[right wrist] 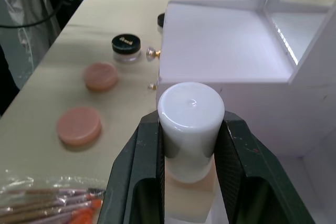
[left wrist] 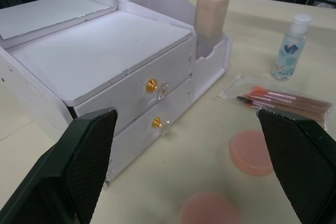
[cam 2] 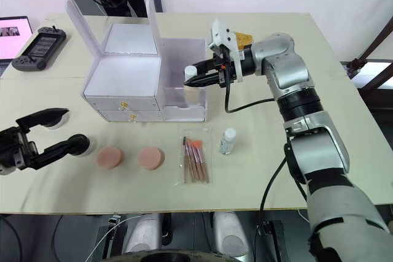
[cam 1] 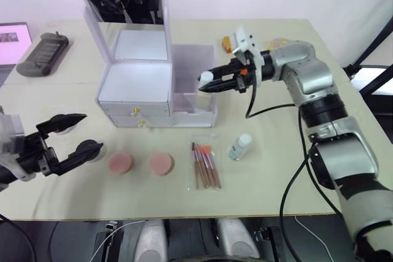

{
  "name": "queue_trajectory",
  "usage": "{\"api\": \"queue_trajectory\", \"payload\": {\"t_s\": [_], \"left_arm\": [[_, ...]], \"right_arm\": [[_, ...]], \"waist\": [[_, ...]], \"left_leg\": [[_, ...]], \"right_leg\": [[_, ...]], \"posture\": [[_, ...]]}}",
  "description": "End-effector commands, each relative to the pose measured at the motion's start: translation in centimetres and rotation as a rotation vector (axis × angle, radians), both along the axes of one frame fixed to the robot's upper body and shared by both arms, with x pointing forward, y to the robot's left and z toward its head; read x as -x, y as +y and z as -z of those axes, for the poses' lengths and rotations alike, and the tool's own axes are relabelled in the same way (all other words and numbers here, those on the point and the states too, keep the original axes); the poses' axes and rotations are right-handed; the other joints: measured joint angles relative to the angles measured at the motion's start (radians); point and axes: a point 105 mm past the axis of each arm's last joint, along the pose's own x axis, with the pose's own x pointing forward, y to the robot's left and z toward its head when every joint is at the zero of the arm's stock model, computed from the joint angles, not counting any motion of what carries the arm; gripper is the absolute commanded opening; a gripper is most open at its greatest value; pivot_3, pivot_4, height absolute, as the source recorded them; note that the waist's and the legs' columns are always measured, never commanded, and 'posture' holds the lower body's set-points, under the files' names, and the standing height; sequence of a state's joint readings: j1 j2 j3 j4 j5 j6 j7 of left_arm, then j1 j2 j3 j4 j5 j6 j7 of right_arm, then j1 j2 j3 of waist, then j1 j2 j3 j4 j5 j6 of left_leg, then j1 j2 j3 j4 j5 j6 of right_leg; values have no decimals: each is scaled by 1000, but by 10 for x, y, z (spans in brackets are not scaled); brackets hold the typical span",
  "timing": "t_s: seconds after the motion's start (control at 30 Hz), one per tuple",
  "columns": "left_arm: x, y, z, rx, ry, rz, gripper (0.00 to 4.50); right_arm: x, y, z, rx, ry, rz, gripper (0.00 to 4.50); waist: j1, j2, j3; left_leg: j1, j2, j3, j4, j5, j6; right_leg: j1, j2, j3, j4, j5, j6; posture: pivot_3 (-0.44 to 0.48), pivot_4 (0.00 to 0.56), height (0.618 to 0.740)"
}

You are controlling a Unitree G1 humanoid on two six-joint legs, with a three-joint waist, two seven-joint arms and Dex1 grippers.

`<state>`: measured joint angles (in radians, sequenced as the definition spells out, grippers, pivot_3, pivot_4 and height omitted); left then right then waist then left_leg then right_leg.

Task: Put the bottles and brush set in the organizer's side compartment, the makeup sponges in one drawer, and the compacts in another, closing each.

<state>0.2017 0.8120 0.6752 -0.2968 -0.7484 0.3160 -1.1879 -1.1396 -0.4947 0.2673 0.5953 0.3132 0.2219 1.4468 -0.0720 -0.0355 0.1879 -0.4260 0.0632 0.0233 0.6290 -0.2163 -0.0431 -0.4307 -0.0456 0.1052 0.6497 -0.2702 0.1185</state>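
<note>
A white organizer (cam 1: pixel 135 81) stands mid-table with its mirror lid up and both drawers (left wrist: pixel 131 103) shut. My right gripper (cam 1: pixel 206 84) is shut on a beige bottle with a white cap (right wrist: pixel 190 114), holding it upright in the side compartment (cam 1: pixel 195 104). A small clear bottle (cam 1: pixel 241 146) and the bagged brush set (cam 1: pixel 204 164) lie in front of the organizer. Left of the brush set are two pink round makeup sponges. Pieces of what looks like toy food sit at the back. My left gripper (cam 1: pixel 86 133) is open, held above the table's left.
A small jar with a black lid (right wrist: pixel 126 45) sits by my left gripper's lower finger. A game controller (cam 1: pixel 42 53) and a screen (cam 1: pixel 12 40) lie at the far left. The table edge runs close in front of the makeup sponges.
</note>
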Motion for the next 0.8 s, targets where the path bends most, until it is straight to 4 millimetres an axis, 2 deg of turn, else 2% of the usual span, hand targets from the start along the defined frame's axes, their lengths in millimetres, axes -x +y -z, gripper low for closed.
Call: {"api": "queue_trajectory", "payload": {"t_s": [0.03, 0.23, 0.6, 0.7, 0.8], "left_arm": [[4, 0, -12, -17, -62, -11, 4500], [4, 1, -11, -23, -59, -15, 4500], [1, -1, -11, -31, -63, -2, 4500], [1, -1, -11, -27, -64, 0, 4500], [0, -1, -11, -23, -64, 0, 4500]], "right_arm": [[-2, 3, -9, -1, -65, -33, 771], [-13, -1, 9, 38, -59, -2, 771], [-17, -2, 15, 29, -9, 7, 771], [-17, -3, 4, 3, -15, 1, 2250], [-13, -6, -17, -46, -27, -13, 3740]], "waist": [[-1, 0, 0], [-1, 0, 0], [-1, 0, 0], [-1, 1, 0], [-2, 1, 1]], "left_leg": [[0, 0, 0, 0, 0, 0], [0, 0, 0, 0, 0, 0], [0, 0, 0, 0, 0, 0], [0, 0, 0, 0, 0, 0], [0, 0, 0, 0, 0, 0]], "right_leg": [[0, 0, 0, 0, 0, 0], [0, 0, 0, 0, 0, 1], [0, 0, 0, 0, 0, 1], [0, 0, 0, 0, 0, 1], [0, 0, 0, 1, 0, 1]], "posture": [[0, 150, 740], [0, 150, 740], [0, 150, 740], [0, 150, 740], [0, 150, 740]]}}
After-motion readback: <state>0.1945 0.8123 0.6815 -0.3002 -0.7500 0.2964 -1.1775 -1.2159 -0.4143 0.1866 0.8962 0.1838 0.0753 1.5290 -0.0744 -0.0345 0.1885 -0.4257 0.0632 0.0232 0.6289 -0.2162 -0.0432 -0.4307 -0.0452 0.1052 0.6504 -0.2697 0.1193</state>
